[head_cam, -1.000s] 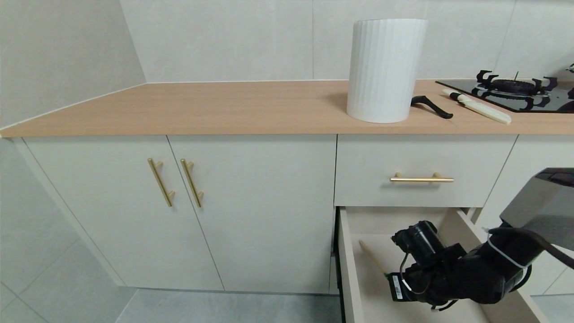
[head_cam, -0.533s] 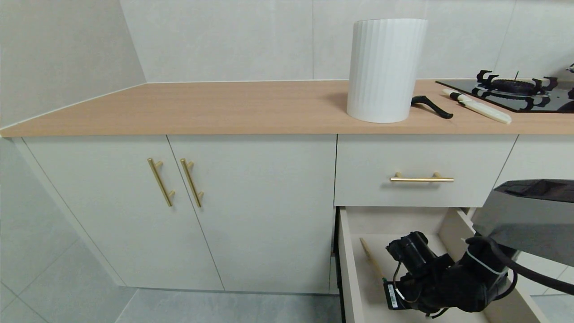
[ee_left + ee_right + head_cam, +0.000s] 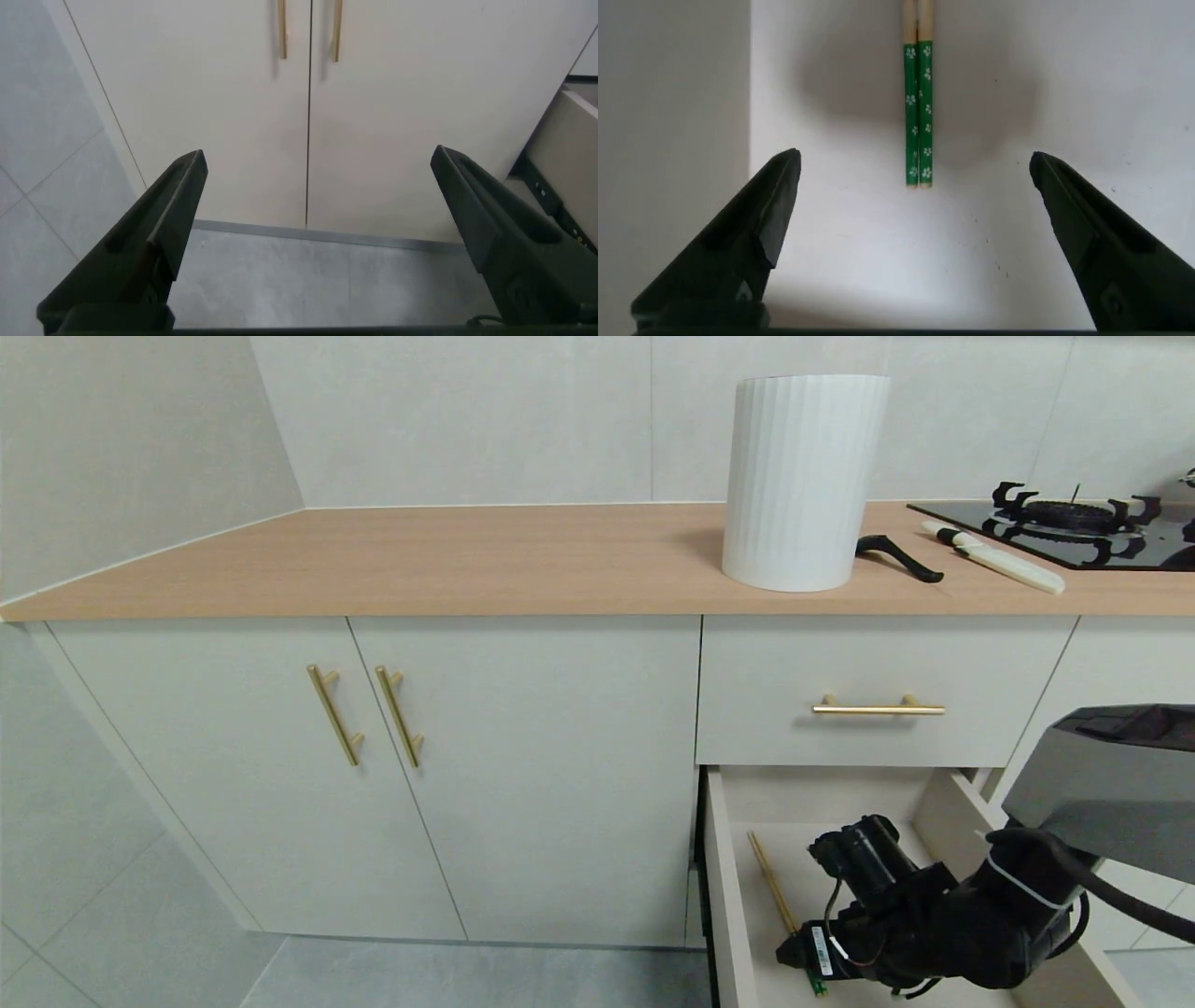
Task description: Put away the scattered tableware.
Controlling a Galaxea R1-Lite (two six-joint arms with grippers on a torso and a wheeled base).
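Right gripper (image 3: 913, 163) wide open, empty; chopsticks (image 3: 918, 103) loose between its fingers. Head view adds drawer (image 3: 728, 887) around it.

On the bench (image 3: 420, 560), a container (image 3: 801, 481) stands right of the middle near the front edge. A handled utensil (image 3: 898, 558) lies just right of it, then a knife (image 3: 994, 558), then the hob (image 3: 1074, 527) at the right end. Under the shut drawer (image 3: 878, 663) below, the open drawer (image 3: 724, 887) holds chopsticks (image 3: 773, 887) along its left wall.
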